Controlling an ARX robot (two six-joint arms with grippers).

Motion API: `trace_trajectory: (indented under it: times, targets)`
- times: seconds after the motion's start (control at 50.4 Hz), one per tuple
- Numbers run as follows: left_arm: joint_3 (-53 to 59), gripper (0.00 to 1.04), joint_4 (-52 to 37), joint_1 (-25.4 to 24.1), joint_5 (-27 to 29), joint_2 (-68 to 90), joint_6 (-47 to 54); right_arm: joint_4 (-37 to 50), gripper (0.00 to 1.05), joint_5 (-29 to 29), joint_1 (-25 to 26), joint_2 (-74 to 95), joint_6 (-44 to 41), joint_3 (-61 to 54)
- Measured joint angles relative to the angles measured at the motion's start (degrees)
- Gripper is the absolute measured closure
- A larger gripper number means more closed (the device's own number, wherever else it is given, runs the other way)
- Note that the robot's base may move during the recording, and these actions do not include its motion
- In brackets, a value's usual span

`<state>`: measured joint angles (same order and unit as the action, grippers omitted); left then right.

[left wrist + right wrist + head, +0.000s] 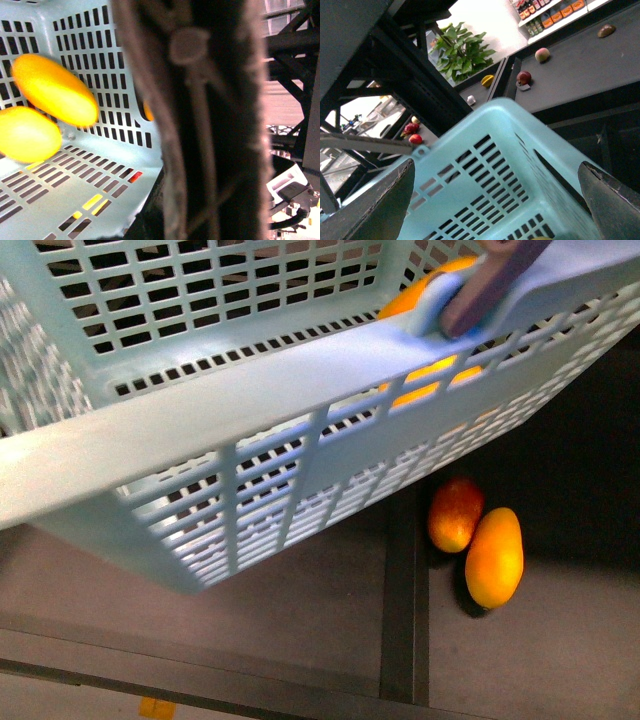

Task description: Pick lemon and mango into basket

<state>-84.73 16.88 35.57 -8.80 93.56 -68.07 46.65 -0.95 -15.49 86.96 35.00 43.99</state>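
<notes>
In the right wrist view the two dark fingers [380,205] of the right gripper [495,200] stand wide apart over the teal basket [485,175]; the left gripper's state I cannot tell, something dark and blurred covers its view. Two yellow-orange fruits lie inside the basket at the left of that view, and a mango [494,558] lies on the counter [300,610] at lower right of the front view, beside a reddish fruit [455,513].

One basket [200,430], several fruits [494,558] outside
</notes>
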Motion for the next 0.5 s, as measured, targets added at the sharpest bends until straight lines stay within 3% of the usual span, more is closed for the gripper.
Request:
trace_trajectory:
  times: [0.238,0.496]
  targets:
    - [0.0,1.0,0.02,-0.07,0.48,0.0,-0.11,-4.94,0.09,-2.95,4.52,-7.76,-0.31,-3.04]
    - [0.0,1.0,0.02,-0.02,-0.02,0.0,-0.17,-26.12,0.09,-5.18,13.79,-26.73,-9.05,-8.37]
